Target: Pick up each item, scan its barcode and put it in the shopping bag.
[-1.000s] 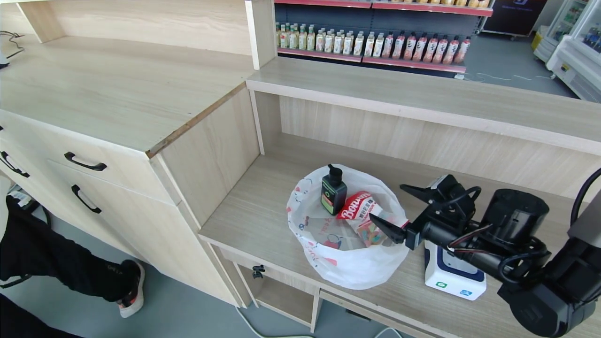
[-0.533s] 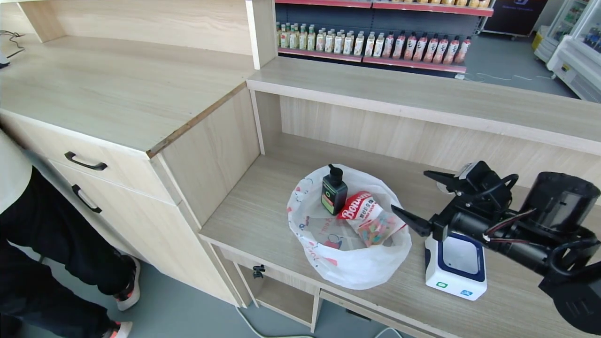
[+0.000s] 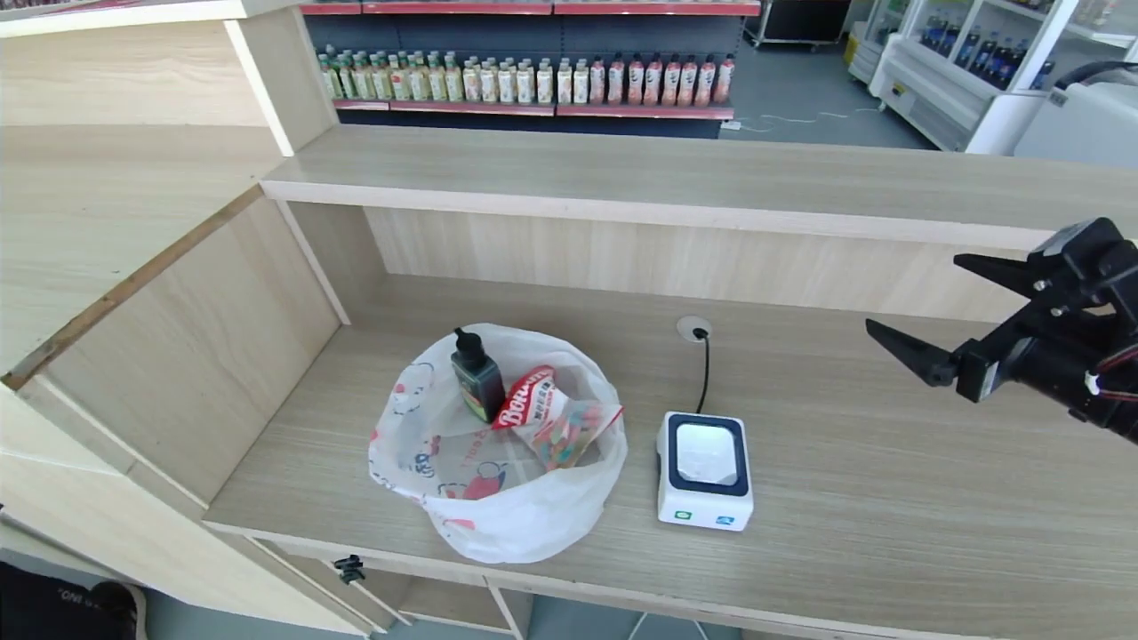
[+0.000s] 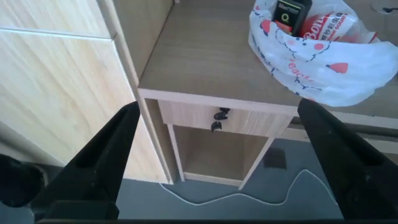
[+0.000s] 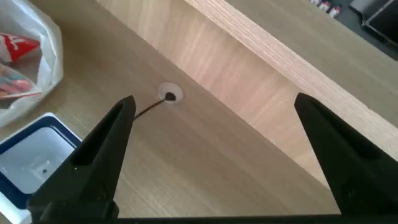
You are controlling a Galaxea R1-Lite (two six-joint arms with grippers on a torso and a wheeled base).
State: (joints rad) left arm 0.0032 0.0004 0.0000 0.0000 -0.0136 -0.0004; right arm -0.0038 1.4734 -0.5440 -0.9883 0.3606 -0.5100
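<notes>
White bag (image 3: 524,524) stands near the worktop's (image 3: 889,498) front edge toward its left end, holding a dark bottle (image 3: 477,384) and a red snack pack (image 3: 551,422); the scanner (image 3: 705,469) sits just beside it, and the right gripper (image 3: 916,293) is spread wide and empty above the right end. Left wrist view: the left gripper (image 4: 219,106) hangs wide apart, holding nothing, out in front of the front edge near the bag. Right wrist view: the parted jaws frame the cable hole (image 5: 168,95) by the back wall, with scanner and bag off to one side
</notes>
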